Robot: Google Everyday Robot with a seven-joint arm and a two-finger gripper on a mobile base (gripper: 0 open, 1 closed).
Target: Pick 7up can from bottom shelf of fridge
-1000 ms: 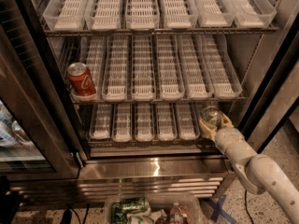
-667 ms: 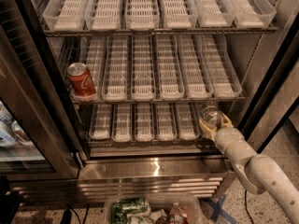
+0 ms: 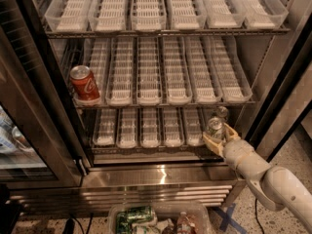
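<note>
7up can (image 3: 214, 126) upright at right end of bottom shelf (image 3: 146, 149), fridge (image 3: 44, 96). Gripper (image 3: 219, 137) at shelf front, fingers clasping the can's lower body.

speckled floor (image 3: 298, 149) with a blue tape cross (image 3: 226, 219), a clear bin (image 3: 163, 205) of cans, textured metal panel (image 3: 292, 112) at right

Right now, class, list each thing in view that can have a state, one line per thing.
Fridge: door open.
7up can: upright, at the right end of the bottom shelf.
Coke can: upright, far left on the middle shelf.
Gripper: inside the fridge, at the 7up can's base.
Bin: on the floor, holding cans.
</note>
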